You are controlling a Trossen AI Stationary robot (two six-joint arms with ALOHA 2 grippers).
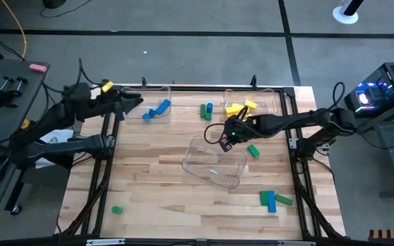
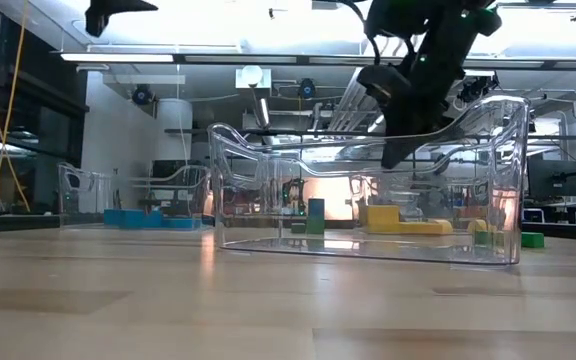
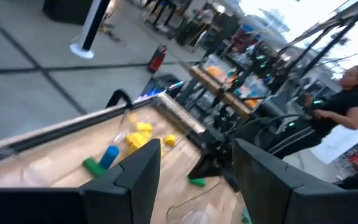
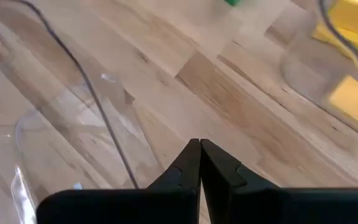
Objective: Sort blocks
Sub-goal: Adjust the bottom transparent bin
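My right gripper (image 1: 224,139) is shut and holds nothing; it hangs low above bare wood just past the far rim of the middle clear tray (image 1: 234,179), as the right wrist view (image 4: 199,147) shows. My left gripper (image 1: 134,102) is open and holds nothing, raised beside the far-left clear tray with three blue blocks (image 1: 157,109). Yellow blocks (image 1: 240,108) lie in the far-right clear tray. A green and a blue block (image 1: 206,111) stand between the far trays. A green block (image 1: 253,150) lies on the table right of the middle tray.
Green and blue blocks (image 1: 272,199) lie near the table's near right corner, and one green block (image 1: 117,210) near its near left corner. The middle tray's clear wall (image 2: 258,200) stands close in front of the low camera. A person (image 3: 347,99) stands in the room beyond.
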